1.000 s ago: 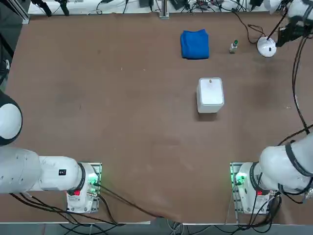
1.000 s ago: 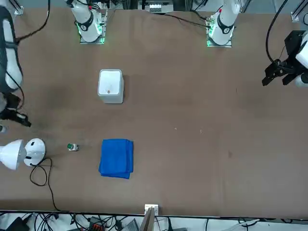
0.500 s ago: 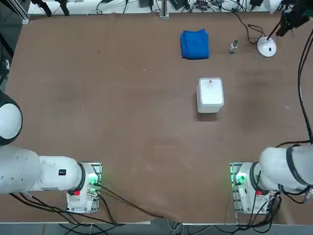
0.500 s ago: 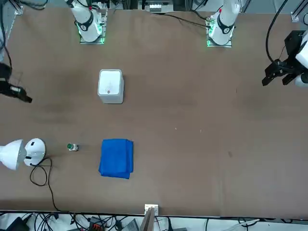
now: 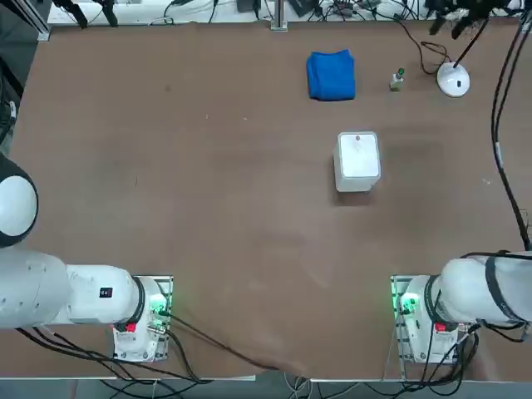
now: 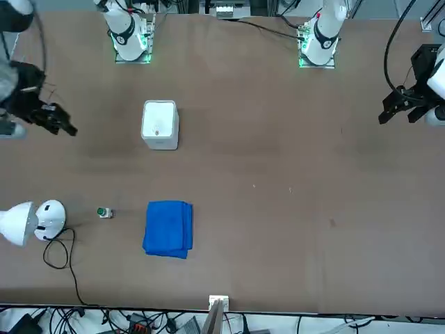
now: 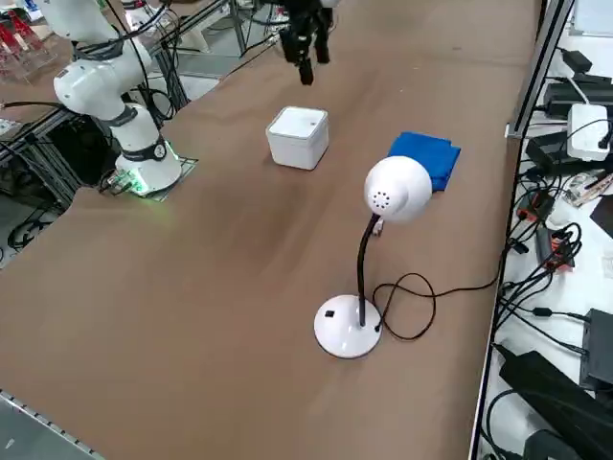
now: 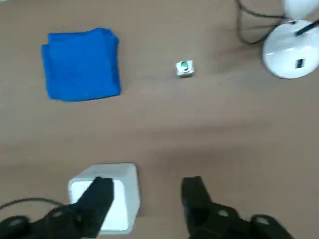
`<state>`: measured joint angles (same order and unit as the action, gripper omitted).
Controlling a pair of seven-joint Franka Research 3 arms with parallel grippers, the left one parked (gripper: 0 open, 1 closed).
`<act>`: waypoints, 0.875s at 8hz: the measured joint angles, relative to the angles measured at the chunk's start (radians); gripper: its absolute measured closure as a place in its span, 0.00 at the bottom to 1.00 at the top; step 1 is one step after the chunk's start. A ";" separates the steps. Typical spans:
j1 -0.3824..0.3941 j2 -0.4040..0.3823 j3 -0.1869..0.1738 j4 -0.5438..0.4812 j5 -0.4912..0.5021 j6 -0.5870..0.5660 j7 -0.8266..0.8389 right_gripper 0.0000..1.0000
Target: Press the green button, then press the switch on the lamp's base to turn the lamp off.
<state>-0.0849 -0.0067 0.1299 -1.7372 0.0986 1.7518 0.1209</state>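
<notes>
White box (image 5: 358,155), right end effector (image 8: 148,184) above table (image 5: 208,216)

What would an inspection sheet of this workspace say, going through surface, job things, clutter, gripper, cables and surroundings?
Surface: brown tabletop, a few small pale specks.
Job things: green button between the blue cloth and the lamp's base; lamp upright on its disc.
Clutter: folded blue cloth; white box, lid closed.
Right gripper: open, above the table, holding nothing.
Cables: black lamp cord loops beside the base, then runs to the table's far edge in the top view.
Surroundings: electronics and tangled wires beyond that edge; no person seen.
</notes>
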 joint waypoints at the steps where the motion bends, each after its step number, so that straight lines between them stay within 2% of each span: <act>1: 0.034 0.005 0.000 0.010 -0.033 -0.011 0.006 0.00; 2: 0.050 0.014 0.000 0.033 -0.081 -0.024 0.010 0.00; 4: 0.052 0.055 -0.012 0.134 -0.112 -0.169 0.007 0.00; 5: 0.067 0.072 -0.049 0.180 -0.112 -0.218 -0.029 0.00; 6: 0.099 0.071 -0.100 0.197 -0.112 -0.238 -0.072 0.00; 7: 0.115 0.056 -0.121 0.195 -0.112 -0.244 -0.089 0.00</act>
<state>0.0301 0.0498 0.0087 -1.5424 -0.0134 1.5081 0.0320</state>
